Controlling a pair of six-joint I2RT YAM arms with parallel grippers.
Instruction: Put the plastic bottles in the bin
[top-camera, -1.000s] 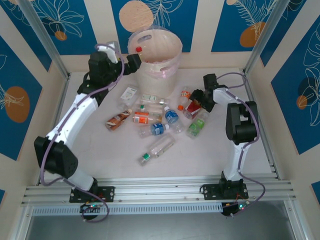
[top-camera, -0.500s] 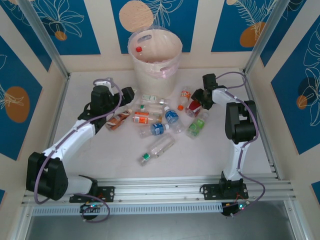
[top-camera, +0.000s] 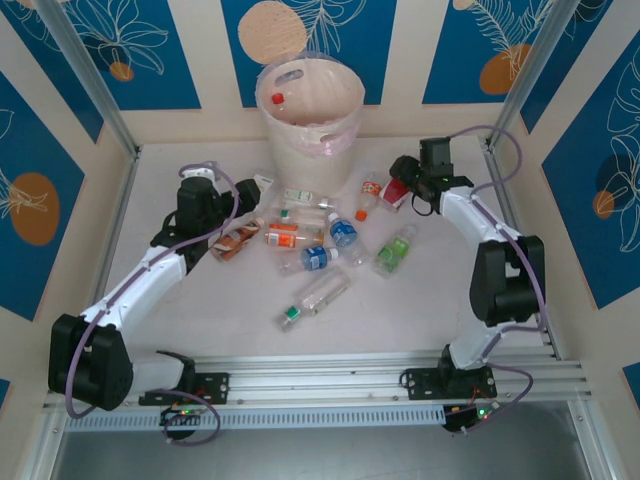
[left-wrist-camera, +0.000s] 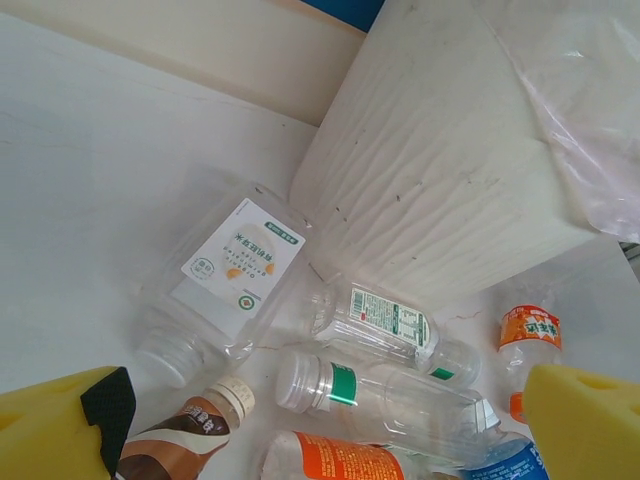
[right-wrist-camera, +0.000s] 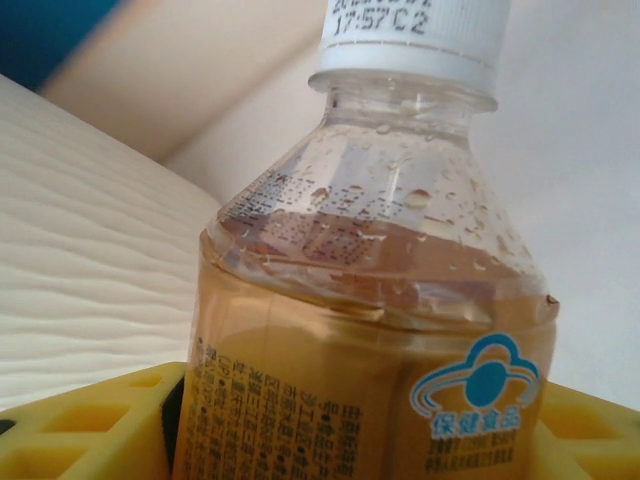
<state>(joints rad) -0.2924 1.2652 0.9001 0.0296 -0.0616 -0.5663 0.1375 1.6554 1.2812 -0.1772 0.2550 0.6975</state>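
Observation:
The bin (top-camera: 310, 110) stands at the back centre, with a red-capped bottle (top-camera: 277, 98) inside. Several plastic bottles lie in front of it, among them a brown-label one (top-camera: 237, 238), an orange-label one (top-camera: 285, 236) and a green one (top-camera: 395, 250). My left gripper (top-camera: 235, 215) hangs open above the pile's left side. In the left wrist view a clear green-banded bottle (left-wrist-camera: 390, 385) lies between its fingers (left-wrist-camera: 60, 430). My right gripper (top-camera: 402, 190) is shut on a white-capped, amber-label bottle (right-wrist-camera: 380, 330), lifted right of the bin.
The bin's ribbed wall (left-wrist-camera: 450, 170) rises just beyond the left gripper, with a flat white-label bottle (left-wrist-camera: 225, 275) at its foot. A lone clear bottle with a green cap (top-camera: 315, 297) lies nearer the front. Metal frame posts and walls close in the table.
My left arm came down from the bin's rim to the pile's left side. My right gripper lifted its bottle off the table almost straight up.

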